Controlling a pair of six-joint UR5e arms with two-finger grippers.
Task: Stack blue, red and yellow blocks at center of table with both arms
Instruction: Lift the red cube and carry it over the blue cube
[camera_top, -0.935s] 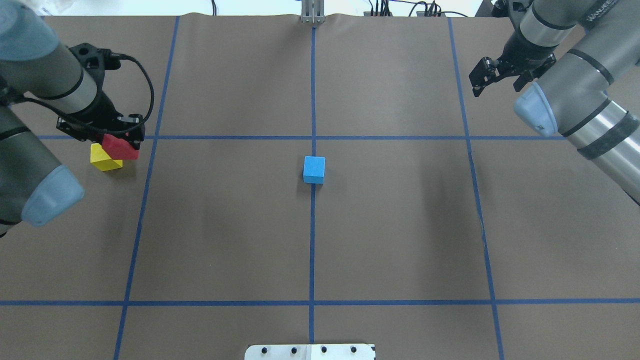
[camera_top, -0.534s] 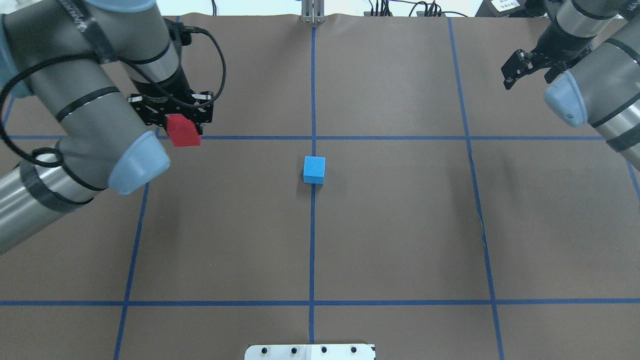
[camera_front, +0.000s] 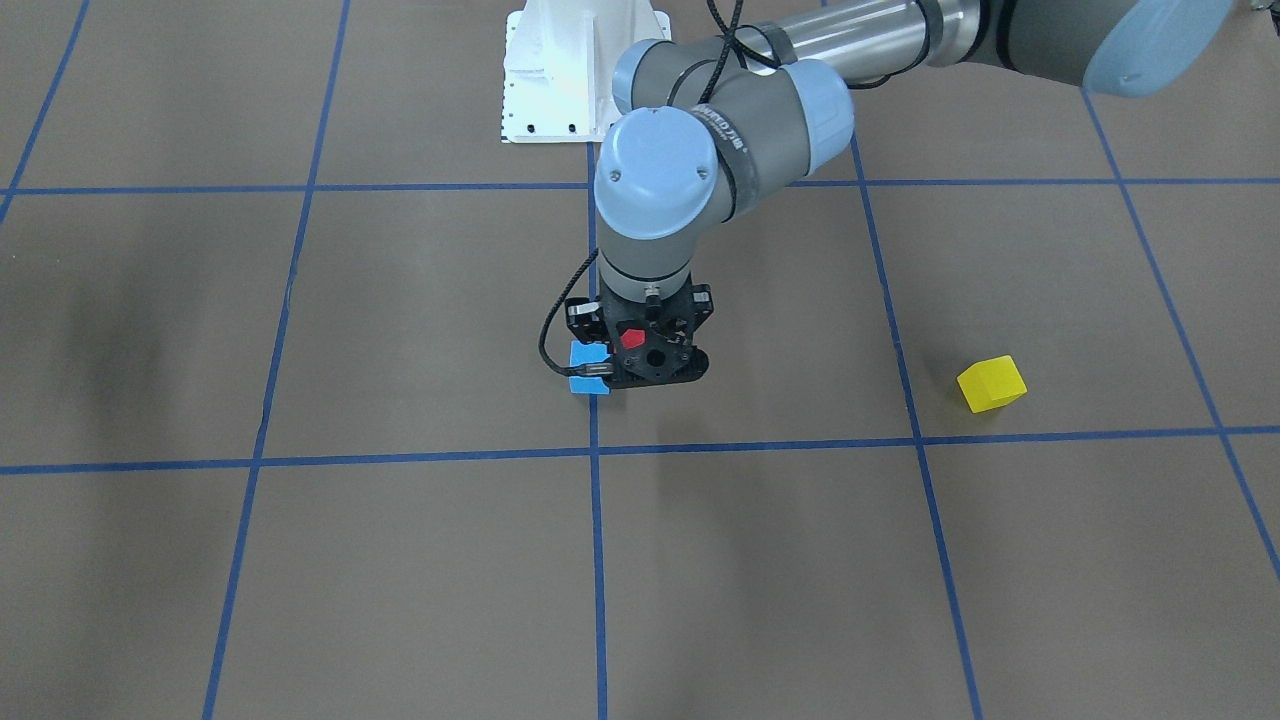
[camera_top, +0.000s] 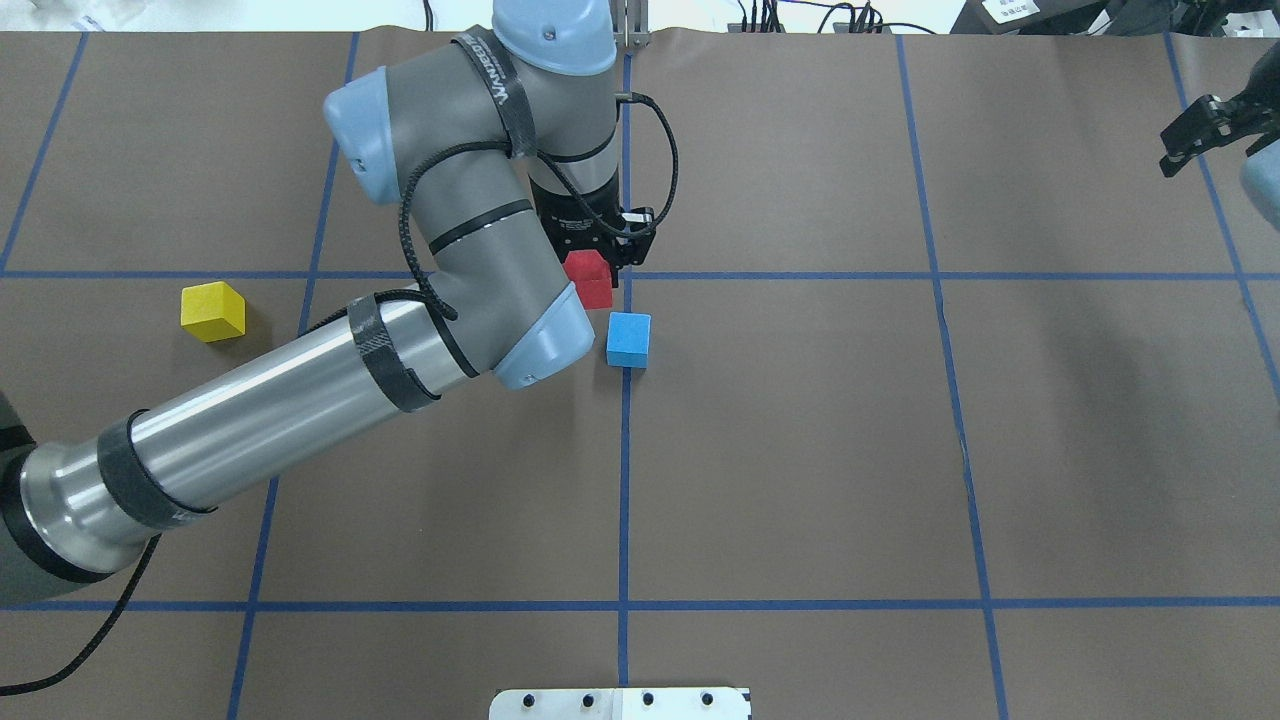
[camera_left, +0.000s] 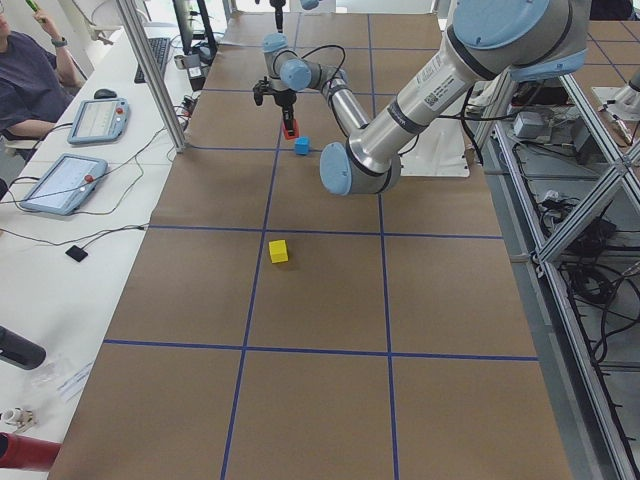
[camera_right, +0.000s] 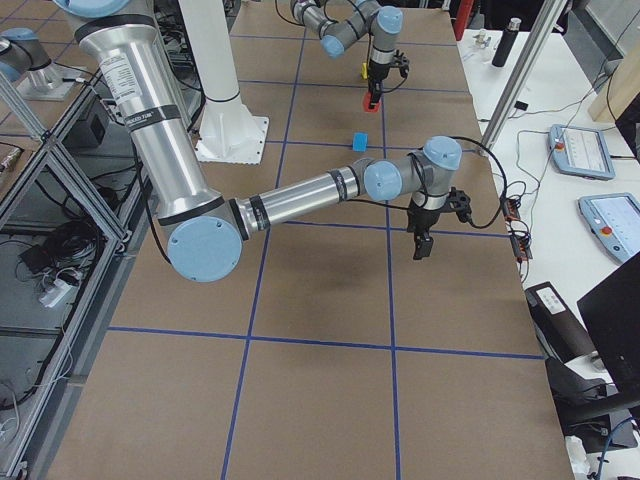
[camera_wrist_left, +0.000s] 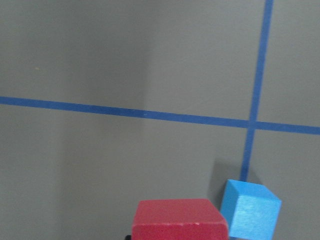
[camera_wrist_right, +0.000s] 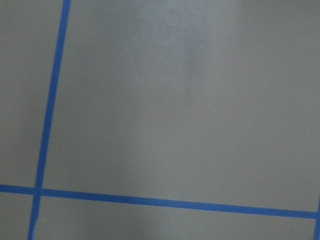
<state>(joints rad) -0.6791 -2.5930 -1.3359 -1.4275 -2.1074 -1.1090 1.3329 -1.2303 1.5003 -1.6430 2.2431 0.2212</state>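
The blue block (camera_top: 628, 340) sits on the table's center line; it also shows in the left wrist view (camera_wrist_left: 248, 216). My left gripper (camera_top: 592, 268) is shut on the red block (camera_top: 589, 280) and holds it above the table, just left of and behind the blue block. In the front view the gripper (camera_front: 645, 352) partly hides the blue block (camera_front: 583, 362). The yellow block (camera_top: 212, 311) lies alone at the far left. My right gripper (camera_top: 1205, 135) is open and empty at the far right edge.
My left arm's long forearm (camera_top: 300, 400) stretches across the left half of the table. The white robot base plate (camera_top: 620, 703) is at the near edge. Blue tape lines (camera_top: 800, 275) grid the brown table. An operators' desk with tablets (camera_left: 60, 180) borders the far side.
My left gripper has carried the red block rightward, from beside the yellow block to just next to the blue block. My right arm has drawn back to the right edge.
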